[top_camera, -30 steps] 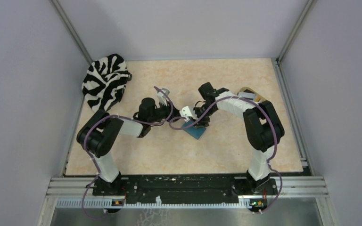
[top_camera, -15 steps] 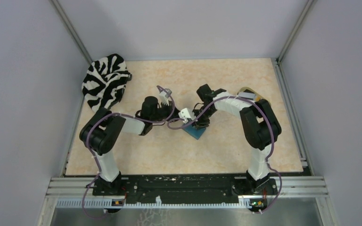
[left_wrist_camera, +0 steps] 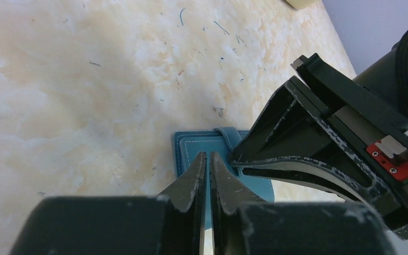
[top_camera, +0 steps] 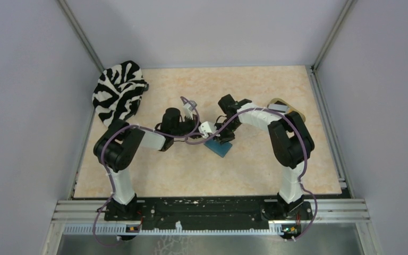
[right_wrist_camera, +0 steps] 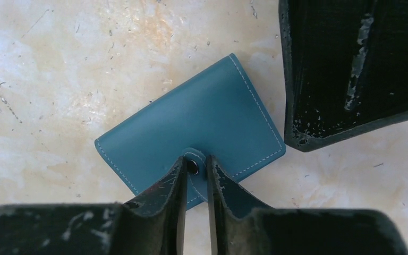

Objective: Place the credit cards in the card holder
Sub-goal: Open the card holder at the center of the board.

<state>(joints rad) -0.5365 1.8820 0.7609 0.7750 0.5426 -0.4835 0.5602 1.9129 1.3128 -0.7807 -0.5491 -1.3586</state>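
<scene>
The card holder [top_camera: 221,150] is a teal wallet lying closed and flat on the table in the middle. It shows in the right wrist view [right_wrist_camera: 191,119] and the left wrist view [left_wrist_camera: 188,150]. My right gripper [top_camera: 222,139] [right_wrist_camera: 195,160] stands over it, jaws closed to a narrow gap around the snap tab [right_wrist_camera: 193,167]. My left gripper [top_camera: 209,132] [left_wrist_camera: 208,155] is shut and empty, its tips at the wallet's edge beside the right fingers [left_wrist_camera: 276,154]. I cannot make out any credit cards.
A zebra-striped cloth [top_camera: 117,89] lies at the back left. A beige oval tray [top_camera: 293,111] sits at the back right, partly behind the right arm. Grey walls with metal rails close in the table on three sides.
The left arm has barely moved, its gripper still beside the wallet. The right gripper has moved slightly down. The wallet has not moved.
</scene>
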